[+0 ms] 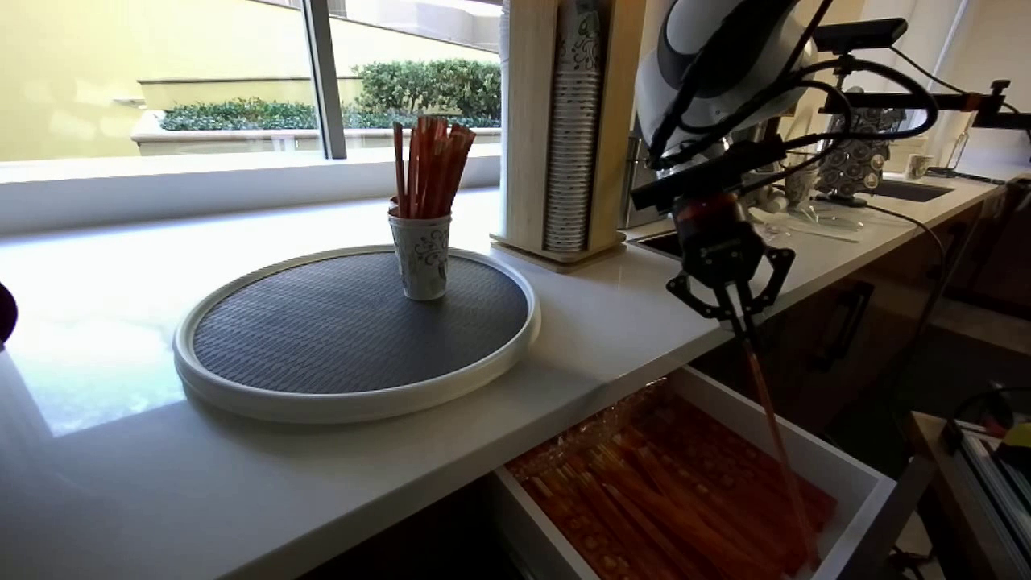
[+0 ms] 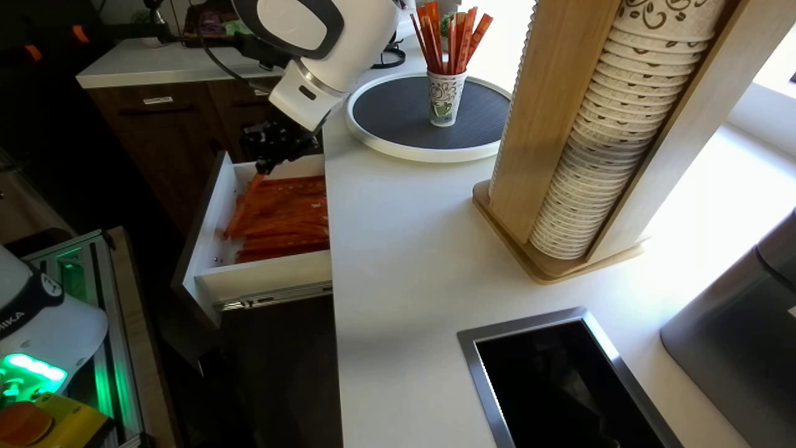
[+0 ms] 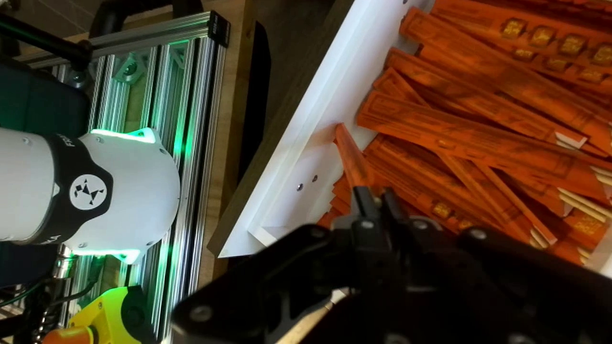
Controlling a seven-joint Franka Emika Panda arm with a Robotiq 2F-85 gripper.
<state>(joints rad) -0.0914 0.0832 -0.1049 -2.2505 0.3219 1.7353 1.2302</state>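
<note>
one narrow orange packet (image 3: 353, 157) is held by the gripper (image 3: 375, 198), whose fingers are closed upon its upper end. in both exterior views it is seen at a slant, pointed downward from the fingertips into the open drawer (image 2: 267, 278). its free end is found close to the white front wall (image 3: 330, 102) inside; whether this wall is touched cannot be told. around and under it, many similar packets (image 3: 478, 129) are laid in the drawer, several of them crossed over others, and pale wooden sticks (image 3: 581, 204) can be noticed at some ends.

above the drawer, a round tray (image 1: 322, 338) with dark grey surface is carried by the white counter (image 2: 392, 280). on this tray one patterned paper cup (image 1: 424, 266) is stood upright, filled with red packets (image 1: 433, 169). near the tray, a tall stack of cups (image 1: 573, 161) is contained in a wooden holder (image 1: 527, 145). farther along, a dark rectangle (image 2: 547, 379) is bordered by a metal frame (image 2: 528, 325). in the wrist view, the robot base (image 3: 138, 191) is lit with green, and near it a yellow box (image 3: 103, 310) is placed.
</note>
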